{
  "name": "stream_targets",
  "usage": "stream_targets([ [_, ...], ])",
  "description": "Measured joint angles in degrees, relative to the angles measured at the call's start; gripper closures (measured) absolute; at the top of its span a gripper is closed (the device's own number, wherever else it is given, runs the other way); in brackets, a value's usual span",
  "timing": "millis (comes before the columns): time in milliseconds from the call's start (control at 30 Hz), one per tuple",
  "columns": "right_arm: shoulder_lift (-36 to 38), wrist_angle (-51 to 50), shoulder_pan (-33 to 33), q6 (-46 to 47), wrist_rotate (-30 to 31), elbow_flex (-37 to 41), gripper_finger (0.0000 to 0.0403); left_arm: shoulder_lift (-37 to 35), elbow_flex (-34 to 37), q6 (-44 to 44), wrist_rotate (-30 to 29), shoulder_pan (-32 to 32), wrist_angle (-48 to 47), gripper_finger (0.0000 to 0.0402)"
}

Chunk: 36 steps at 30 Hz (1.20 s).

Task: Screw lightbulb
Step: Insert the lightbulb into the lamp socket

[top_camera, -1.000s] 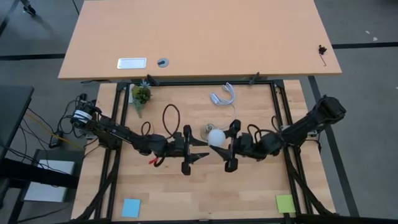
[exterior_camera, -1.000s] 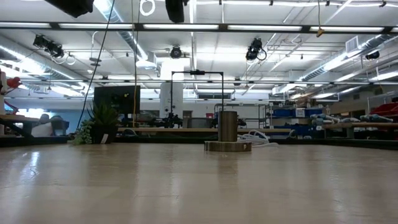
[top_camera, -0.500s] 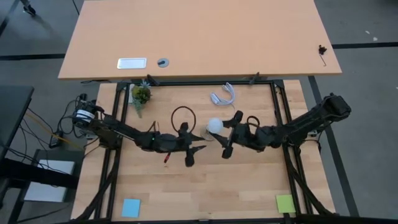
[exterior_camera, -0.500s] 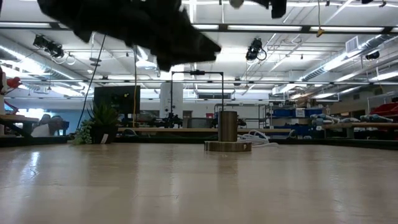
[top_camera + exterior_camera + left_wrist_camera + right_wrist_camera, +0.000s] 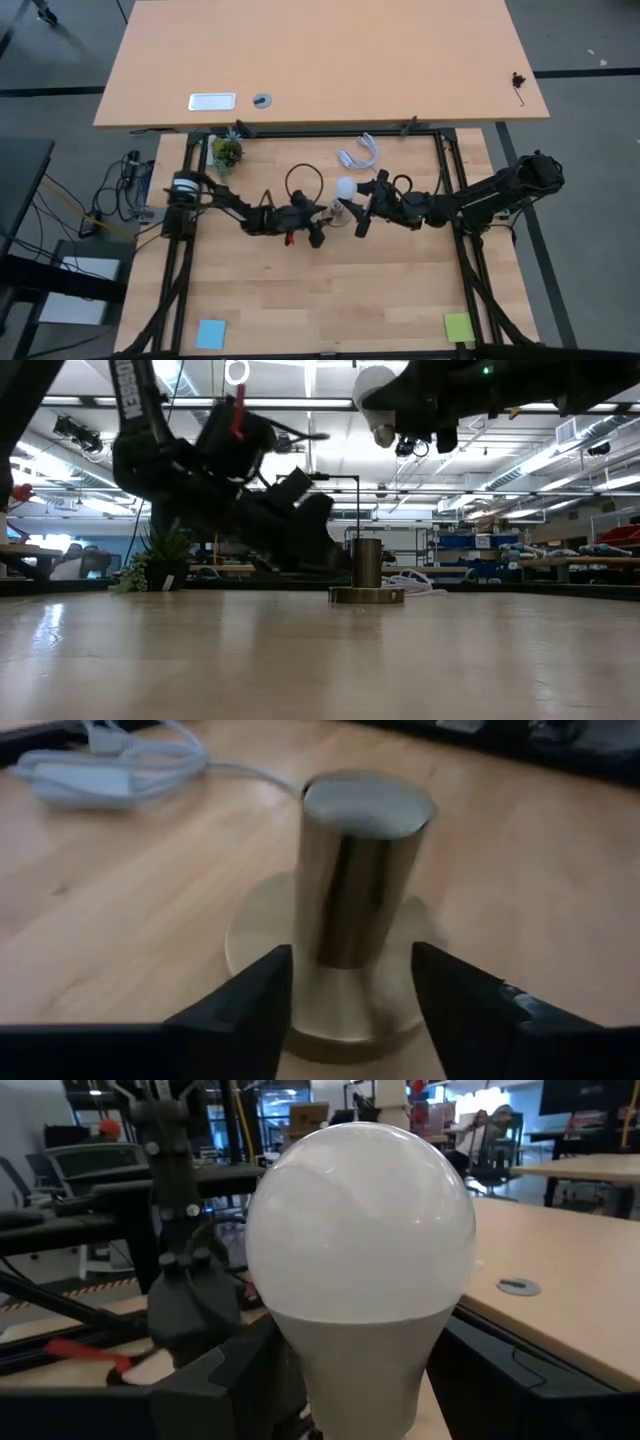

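Note:
The white lightbulb (image 5: 360, 1220) hangs high above the table, with my right gripper (image 5: 360, 1350) shut on it; in the high view the lightbulb (image 5: 346, 187) sits just beyond the brass socket (image 5: 338, 214). The socket (image 5: 360, 870) is an upright cylinder standing on its round disc base (image 5: 330, 1020) on the wooden table. My left gripper (image 5: 352, 955) is low and open. Its fingers are still just short of the cylinder, on its left. In the low view it is the dark mass (image 5: 290, 530) left of the socket (image 5: 366, 565). My right gripper pinches the lightbulb's narrower white neck (image 5: 355, 1370), below the rounded head, between its two fingers. The fingers come in about level from the table's right. The head sticks out past the fingertips, and the lightbulb is clear of the table and of the socket.
A coiled white cable (image 5: 360, 152) lies behind the socket, and a small plant (image 5: 227, 152) stands at the far left. A blue note (image 5: 211, 333) and a green note (image 5: 458, 326) lie near the front edge. Black frame rails (image 5: 442, 160) border the table.
My left gripper has come down and swung toward the socket, tipping downward, until its fingers are just left of the cylinder. My right gripper has carried the lightbulb toward the table's far edge and lower, still clear of the table.

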<state>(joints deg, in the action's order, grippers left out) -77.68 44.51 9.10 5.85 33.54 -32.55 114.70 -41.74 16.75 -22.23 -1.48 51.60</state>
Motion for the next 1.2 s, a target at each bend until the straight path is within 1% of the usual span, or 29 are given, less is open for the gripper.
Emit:
stream_targets([
  [67, 0.0, 0.2, -0.2, 0.0, 0.0, 0.3, 0.0174, 1.7, -1.3, -0.1, -0.8, 0.3, 0.1, 0.0168],
  [167, 0.0, 0.5, -0.2, -0.1, -0.2, 0.4, 0.0174, 2.8, -2.2, -2.9, -2.2, 0.3, 3.3, 0.0147],
  [267, 0.0, 0.6, -0.2, -0.6, -0.2, 0.4, 0.0174, 2.8, -2.3, -5.9, -4.1, 0.2, 5.7, 0.0132],
  [333, 0.0, 0.7, -0.2, -0.9, -0.2, 0.4, 0.0174, 2.8, -2.3, -6.2, -4.1, 0.7, 6.6, 0.0126],
  [367, 0.0, 0.8, -0.2, -1.0, -0.3, 0.4, 0.0174, 2.8, -2.3, -6.2, -3.5, 1.0, 6.9, 0.0124],
  [467, 0.0, 0.8, -0.2, -1.1, -0.7, 0.4, 0.0174, 2.8, -2.3, -7.2, 1.2, 1.9, 6.9, 0.0122],
  [500, 0.0, 0.8, -0.3, -1.1, -0.7, 0.4, 0.0174, 2.9, -2.3, -7.5, 2.3, 2.0, 6.9, 0.0122],
  [767, 0.0, 0.8, -1.0, -1.4, -0.7, 0.4, 0.0174, 2.9, -3.5, -9.0, 3.6, 3.1, 7.2, 0.0126],
  [933, 0.0, 0.8, -1.0, -1.5, -0.8, 0.4, 0.0174, 2.9, -4.9, -10.2, 5.6, 3.5, 6.6, 0.0147],
  [1100, 0.0, 0.8, -1.0, -1.5, -0.8, 0.4, 0.0174, 2.9, -5.0, -10.5, 5.7, 3.5, 4.6, 0.0173],
  [1200, -0.1, 0.8, -1.0, -1.7, -0.8, 0.4, 0.0174, 2.9, -5.0, -9.8, 5.9, 3.5, 2.9, 0.0179],
])
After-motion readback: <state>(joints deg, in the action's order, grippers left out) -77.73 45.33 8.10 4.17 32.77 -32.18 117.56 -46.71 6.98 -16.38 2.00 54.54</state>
